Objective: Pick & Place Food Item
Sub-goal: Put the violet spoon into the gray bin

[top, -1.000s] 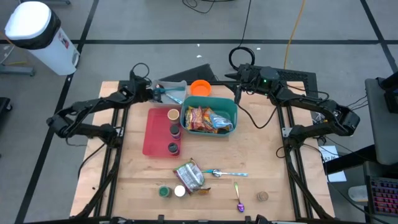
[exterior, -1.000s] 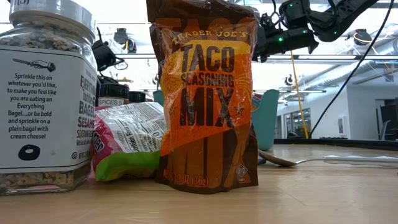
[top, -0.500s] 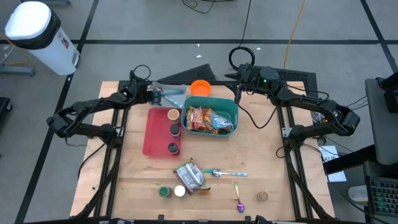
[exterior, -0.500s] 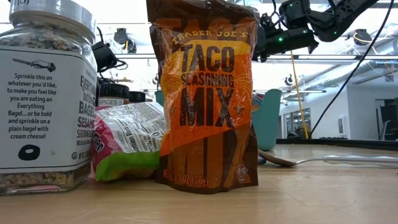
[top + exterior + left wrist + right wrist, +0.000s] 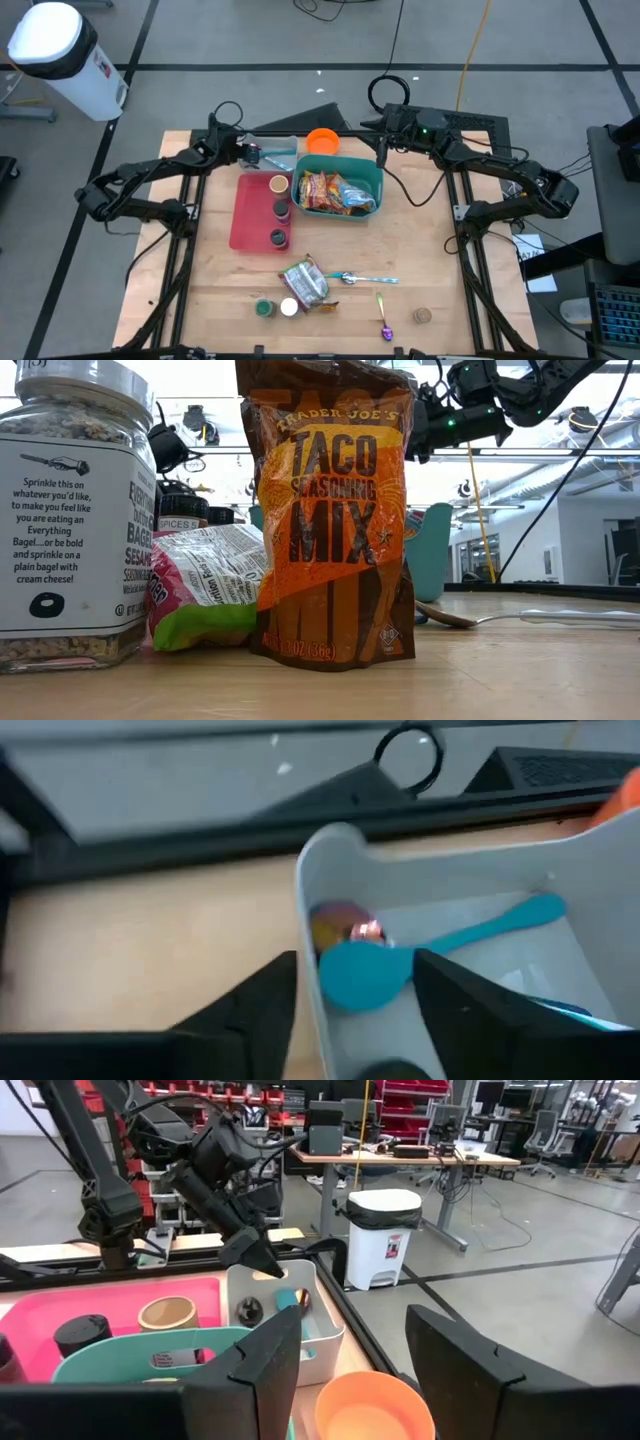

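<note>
Left gripper just released the teal spoon into the white bin.
Jaws, shut a second ago, now parted over the bin, upper left of centre; drop looks done. Right gripper, upper centre-right, waits open beyond the teal basket.

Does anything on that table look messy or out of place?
Mostly tidy. A crumpled snack bag lies flat near the front by two stray spoons, not in the teal bin. The left hand hovers open over a clear tub holding a blue spoon.
</note>
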